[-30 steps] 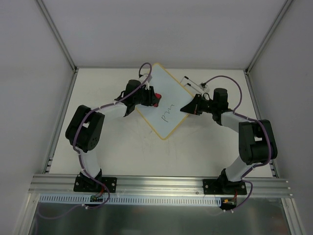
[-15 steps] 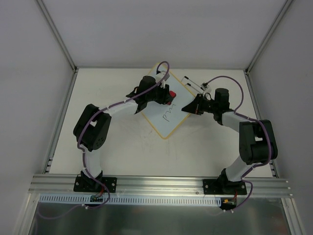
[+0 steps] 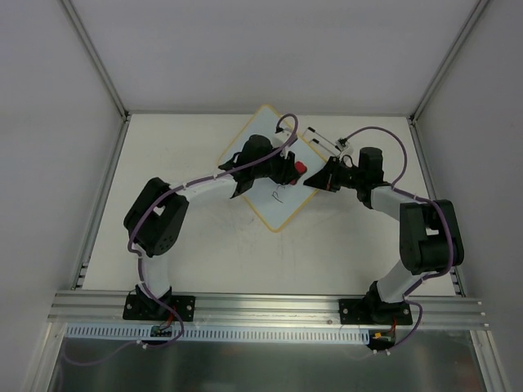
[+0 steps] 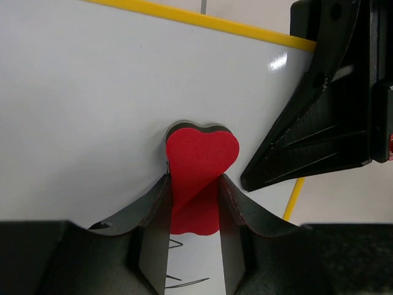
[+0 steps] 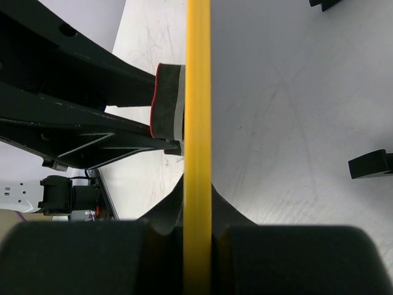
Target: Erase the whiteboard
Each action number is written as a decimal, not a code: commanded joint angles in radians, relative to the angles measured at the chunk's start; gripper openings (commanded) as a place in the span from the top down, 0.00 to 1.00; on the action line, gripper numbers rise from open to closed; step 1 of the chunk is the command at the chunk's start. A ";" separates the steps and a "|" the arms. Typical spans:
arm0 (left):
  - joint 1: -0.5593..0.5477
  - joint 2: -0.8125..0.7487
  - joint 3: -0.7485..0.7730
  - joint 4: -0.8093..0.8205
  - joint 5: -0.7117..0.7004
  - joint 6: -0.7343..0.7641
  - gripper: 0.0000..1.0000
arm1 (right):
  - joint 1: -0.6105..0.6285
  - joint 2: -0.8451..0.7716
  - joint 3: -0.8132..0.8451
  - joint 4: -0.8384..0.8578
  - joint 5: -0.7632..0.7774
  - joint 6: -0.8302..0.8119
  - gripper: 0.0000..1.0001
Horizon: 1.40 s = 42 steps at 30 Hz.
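Edgewise, whiteboard (image 5: 198,92) btwn R gripper (image 5: 198,212) jaws

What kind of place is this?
Probably a robot lab booth: a left arm and right arm bolted to a metal rail, plain white walls boxing in one table.

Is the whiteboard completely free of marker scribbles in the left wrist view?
No, black scribbles show on the whiteboard close to the red eraser.

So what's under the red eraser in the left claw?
The whiteboard surface, with the eraser and its dark pad against it. Scribbles show nearer the left claw; any ink beneath the pad is covered.
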 commanded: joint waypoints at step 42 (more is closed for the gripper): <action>-0.069 -0.016 -0.253 -0.035 -0.096 -0.157 1.00 | 0.052 -0.036 0.061 0.057 -0.156 -0.071 1.00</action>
